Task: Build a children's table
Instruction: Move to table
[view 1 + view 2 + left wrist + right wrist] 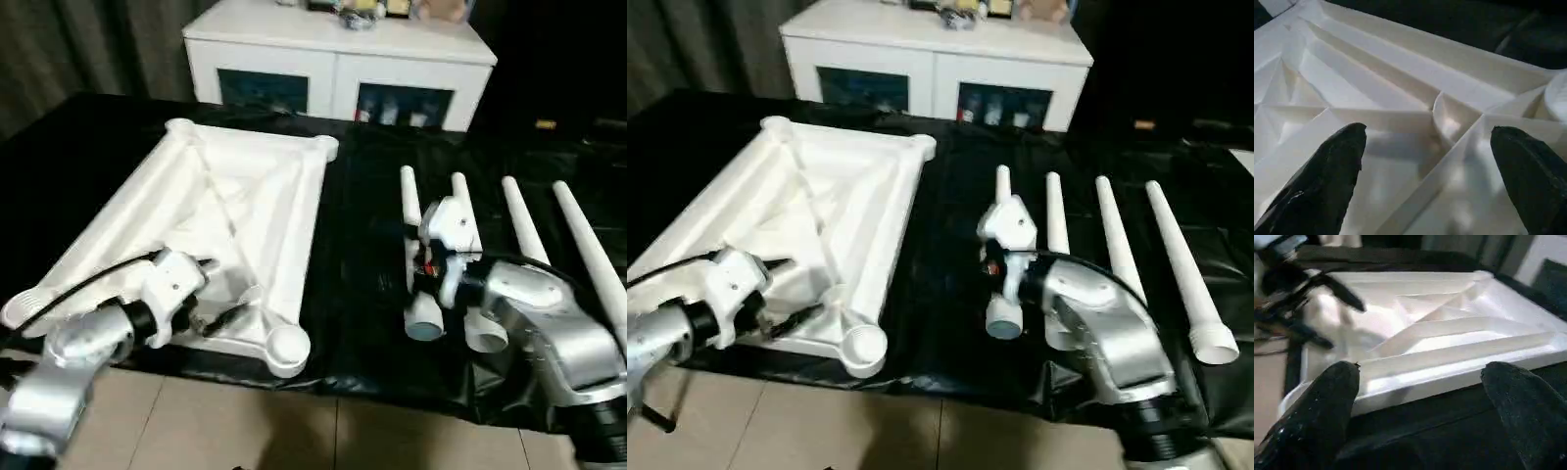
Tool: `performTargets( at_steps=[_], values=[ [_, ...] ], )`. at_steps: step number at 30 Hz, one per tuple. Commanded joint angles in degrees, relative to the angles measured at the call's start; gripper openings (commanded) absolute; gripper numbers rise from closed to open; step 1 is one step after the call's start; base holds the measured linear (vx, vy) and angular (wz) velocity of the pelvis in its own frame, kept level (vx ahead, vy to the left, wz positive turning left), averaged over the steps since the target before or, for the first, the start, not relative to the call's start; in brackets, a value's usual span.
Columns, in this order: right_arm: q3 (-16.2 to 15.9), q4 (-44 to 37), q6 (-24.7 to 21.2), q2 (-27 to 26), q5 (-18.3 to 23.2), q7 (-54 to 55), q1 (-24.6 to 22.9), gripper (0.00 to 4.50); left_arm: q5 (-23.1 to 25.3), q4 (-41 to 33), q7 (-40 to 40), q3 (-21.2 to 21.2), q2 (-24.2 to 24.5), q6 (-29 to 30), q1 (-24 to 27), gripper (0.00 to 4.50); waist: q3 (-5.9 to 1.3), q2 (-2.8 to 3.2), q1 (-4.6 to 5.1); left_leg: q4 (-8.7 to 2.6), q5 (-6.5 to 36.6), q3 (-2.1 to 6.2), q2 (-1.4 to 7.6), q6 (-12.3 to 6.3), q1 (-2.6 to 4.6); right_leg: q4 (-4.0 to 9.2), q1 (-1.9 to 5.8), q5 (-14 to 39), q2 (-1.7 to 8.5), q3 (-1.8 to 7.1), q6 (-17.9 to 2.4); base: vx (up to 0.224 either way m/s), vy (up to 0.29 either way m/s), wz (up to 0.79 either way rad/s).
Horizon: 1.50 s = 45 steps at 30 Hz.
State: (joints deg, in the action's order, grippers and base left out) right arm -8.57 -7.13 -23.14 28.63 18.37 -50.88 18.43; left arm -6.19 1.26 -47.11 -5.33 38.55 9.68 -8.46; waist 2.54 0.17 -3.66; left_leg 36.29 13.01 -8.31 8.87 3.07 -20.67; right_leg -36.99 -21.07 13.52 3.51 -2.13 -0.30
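- bench (372,323), black cover, carries everything
- white cabinet (338,59) behind bench, far side
- tabletop (196,225) on bench left, ribbed underside up
- four legs (1112,245) side by side on bench right, apart from tabletop
- left tool (1425,166) fingers apart, over tabletop ribs near front corner socket (286,345)
- right tool (1420,406) fingers apart, empty, above the leftmost legs, pointing at the tabletop
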Motion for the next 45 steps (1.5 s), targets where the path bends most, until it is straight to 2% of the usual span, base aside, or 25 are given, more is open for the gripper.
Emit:
performTargets(
  at_steps=[1,2,3,4,5,9,10,12,13,15,16,17,18,19,21,22,23,24,25,28,31,35,40,41,45],
  values=[
    [-0.9,-0.9,-0.2,1.4,0.3,-2.8,0.7,4.41,1.8,2.0,-2.2,-1.6,0.4,-3.0,-2.0,4.5,-2.05,0.65,0.08,-6.49,20.2,1.52,3.91,1.93,1.22,5.26,0.94,13.1,4.68,2.92,-10.9,0.0,0.0,0.0],
    [-1.9,-0.3,0.6,3.2,-0.2,-6.1,1.0,4.47,3.6,6.0,-4.3,-3.3,1.1,-7.5,-4.7,4.33,-1.98,0.71,-0.01,-6.4,19.4,1.33,3.82,1.52,1.12,5.7,0.98,14.4,4.76,3.09,-10.3,0.0,0.0,0.0],
    [-2.6,-0.2,1.0,4.0,-0.7,-7.7,1.2,4.47,4.9,9.6,-5.9,-4.7,1.3,-10.4,-7.2,4.33,-2.16,0.74,-0.16,-6.35,18.6,1.29,3.96,1.59,1.23,5.49,1.03,13.7,4.96,3.22,-10.4,0.0,0.0,0.0],
    [-2.7,-0.2,1.1,4.2,-0.8,-8.1,1.3,4.47,5.1,10.6,-6.5,-5.0,1.3,-11.2,-7.8,4.33,-2.25,0.8,-0.04,-6.31,16.8,1.29,3.92,1.32,1.01,5.42,1.14,12.0,4.88,3.16,-10.6,0.0,0.0,0.0],
    [-3.0,-0.5,1.0,4.7,-0.9,-9.1,1.5,4.5,5.9,14.5,-8.8,-6.3,1.4,-13.4,-10.4,4.03,-2.44,0.7,-0.08,-6.21,15.0,1.23,3.95,1.03,0.84,5.14,1.31,10.0,4.91,3.14,-10.8,0.0,0.0,0.0],
    [-4.0,-2.0,-0.1,5.9,-0.1,-10.0,1.2,4.5,4.9,21.6,-14.1,-8.3,0.6,-13.6,-15.3,3.83,-2.92,0.68,-0.02,-5.87,10.3,0.94,4.0,0.54,0.6,4.52,1.74,4.1,5.07,3.0,-12.7,0.0,0.0,0.0],
    [-4.1,-2.1,-0.2,6.1,0.0,-10.2,1.1,4.5,4.9,22.6,-15.1,-8.5,0.4,-13.9,-15.8,3.6,-3.11,0.59,-0.09,-5.66,8.0,0.79,4.02,0.18,0.57,4.18,1.82,0.6,4.97,2.92,-13.4,0.0,0.0,0.0],
    [-4.5,-2.4,-0.3,6.5,-0.1,-10.7,0.8,4.5,4.7,24.1,-16.8,-8.8,0.1,-13.2,-16.8,3.47,-3.38,0.57,0.09,-5.35,4.6,0.59,3.93,-1.21,0.32,3.74,2.04,-4.9,4.87,2.83,-14.6,0.0,0.0,0.0],
    [-4.7,-2.6,-0.2,6.8,-0.2,-11.0,0.7,4.5,4.7,25.2,-17.9,-8.9,0.0,-13.1,-17.4,3.47,-3.47,0.59,0.08,-5.26,4.0,0.54,3.94,-1.56,0.32,3.64,2.03,-6.0,4.9,2.8,-15.0,0.0,0.0,0.0],
    [-4.7,-2.6,-0.2,6.8,-0.2,-11.0,0.7,4.5,4.7,25.2,-17.9,-8.9,0.0,-13.1,-17.4,3.15,-3.55,0.54,0.04,-5.14,3.6,0.48,4.07,-2.29,0.21,3.5,2.06,-7.5,4.92,2.73,-15.9,0.0,0.0,0.0],
    [-4.8,-2.9,-0.4,7.4,-0.6,-12.1,0.3,4.5,5.3,31.7,-21.7,-10.0,-0.4,-15.2,-20.7,3.09,-3.63,0.69,0.0,-5.03,3.0,0.4,4.15,-2.77,0.23,3.37,1.9,-8.8,4.81,2.66,-16.4,0.0,0.0,0.0],
    [-4.9,-3.2,-0.6,7.7,-0.6,-12.5,0.1,4.5,5.8,34.6,-23.2,-10.5,-0.3,-16.1,-22.2,2.95,-3.41,1.22,-0.17,-5.1,5.6,0.15,4.04,-2.59,0.61,3.76,1.57,-6.0,4.58,2.62,-16.5,0.0,0.0,0.0],
    [-4.9,-3.2,-0.6,7.7,-0.6,-12.5,0.1,4.5,5.8,34.6,-23.2,-10.5,-0.3,-16.1,-22.2,2.95,-3.31,1.03,-0.15,-5.23,6.4,0.07,4.08,-2.35,0.64,3.9,1.56,-5.2,4.51,2.63,-16.4,0.0,0.0,0.0],
    [-5.0,-3.7,-0.9,8.1,-0.5,-12.7,-0.2,4.5,6.2,37.2,-24.8,-11.0,-0.1,-16.6,-23.6,2.95,-3.31,1.13,-0.14,-5.35,6.9,0.19,4.29,-1.89,0.58,3.69,1.7,-4.9,4.68,2.6,-16.4,0.0,0.0,0.0],
    [-5.0,-4.1,-1.1,8.4,-0.4,-12.8,-0.3,4.5,6.5,38.5,-25.7,-11.2,0.1,-16.7,-24.4,2.63,-3.17,1.08,-0.11,-5.59,8.7,0.0,4.5,-0.81,0.74,3.95,1.59,-3.0,4.78,2.67,-16.2,0.0,0.0,0.0],
    [-5.6,-5.1,-1.9,9.3,-0.4,-13.2,-0.8,4.5,7.0,40.0,-27.2,-11.6,0.8,-16.4,-25.1,2.61,-3.16,1.07,-0.11,-5.6,9.0,-0.04,4.55,-0.58,0.79,3.92,1.56,-2.8,4.84,2.67,-16.3,0.0,0.0,0.0],
    [-5.8,-5.4,-2.1,9.6,-0.4,-13.4,-1.0,4.5,7.1,40.3,-27.6,-11.6,1.0,-16.2,-25.2,2.61,-3.16,1.36,-0.09,-5.6,9.4,-0.11,4.53,-0.24,0.83,3.94,1.61,-2.7,4.78,2.73,-16.2,0.0,0.0,0.0],
    [-6.0,-5.8,-2.1,10.0,-0.4,-13.7,-1.3,4.5,7.2,40.5,-28.0,-11.8,1.3,-16.0,-25.3,2.55,-3.16,1.31,-0.05,-5.61,9.3,-0.11,4.57,-0.21,0.77,3.89,1.65,-2.8,4.85,2.76,-16.1,0.0,0.0,0.0],
    [-6.1,-6.1,-2.2,10.1,-0.4,-13.8,-1.5,4.5,7.5,40.7,-28.2,-11.9,1.5,-16.1,-25.4,2.27,-3.12,1.34,-0.06,-5.63,9.5,-0.1,4.64,-0.18,0.71,3.93,1.67,-2.9,4.98,2.82,-16.2,0.0,0.0,0.0],
    [-6.1,-6.5,-2.4,10.0,-0.2,-13.7,-1.7,4.5,8.4,42.8,-27.9,-12.0,1.5,-17.1,-26.1,2.15,-3.09,1.27,-0.07,-5.56,9.6,-0.18,4.54,-0.21,0.73,4.01,1.62,-2.5,4.94,2.8,-16.6,0.0,0.0,0.0],
    [-6.1,-6.7,-2.8,9.6,0.0,-13.7,-1.6,4.5,9.7,47.8,-27.2,-12.3,0.8,-19.7,-28.2,1.75,-3.09,1.24,-0.09,-5.55,9.4,-0.18,4.6,-0.15,0.77,4.06,1.62,-2.0,4.98,2.86,-16.5,0.0,0.0,0.0],
    [-6.2,-7.1,-3.4,9.2,0.5,-13.3,-1.5,4.5,11.6,53.0,-20.3,-11.3,-0.1,-20.5,-30.6,1.47,-3.07,1.39,-0.08,-5.55,9.4,-0.11,4.6,-0.07,0.74,4.05,1.65,-2.4,5.04,2.82,-16.8,0.0,0.0,0.0],
    [-6.0,-7.2,-3.6,9.1,0.4,-12.7,-1.9,4.5,12.1,54.9,-18.5,-10.5,-0.6,-20.8,-31.5,1.12,-3.09,1.31,-0.16,-5.56,9.3,-0.11,4.74,0.27,0.66,4.03,1.72,-2.4,5.15,2.87,-16.8,0.0,0.0,0.0],
    [-5.9,-7.1,-3.7,8.8,0.5,-12.4,-2.0,4.5,12.3,56.0,-16.5,-10.0,-1.3,-21.4,-32.1,1.0,-3.06,1.18,0.05,-5.63,9.2,-0.02,4.69,0.29,0.45,3.97,1.91,-2.6,5.11,2.81,-16.7,0.0,0.0,0.0],
    [-5.8,-6.8,-4.0,8.3,0.1,-11.6,-1.8,4.5,12.3,57.4,-12.2,-9.1,-3.5,-22.1,-33.3,0.71,-3.16,1.04,0.24,-5.45,8.5,-0.05,4.65,-0.11,0.47,3.94,1.94,-3.7,5.18,2.82,-17.0,0.0,0.0,0.0]
  ],
)
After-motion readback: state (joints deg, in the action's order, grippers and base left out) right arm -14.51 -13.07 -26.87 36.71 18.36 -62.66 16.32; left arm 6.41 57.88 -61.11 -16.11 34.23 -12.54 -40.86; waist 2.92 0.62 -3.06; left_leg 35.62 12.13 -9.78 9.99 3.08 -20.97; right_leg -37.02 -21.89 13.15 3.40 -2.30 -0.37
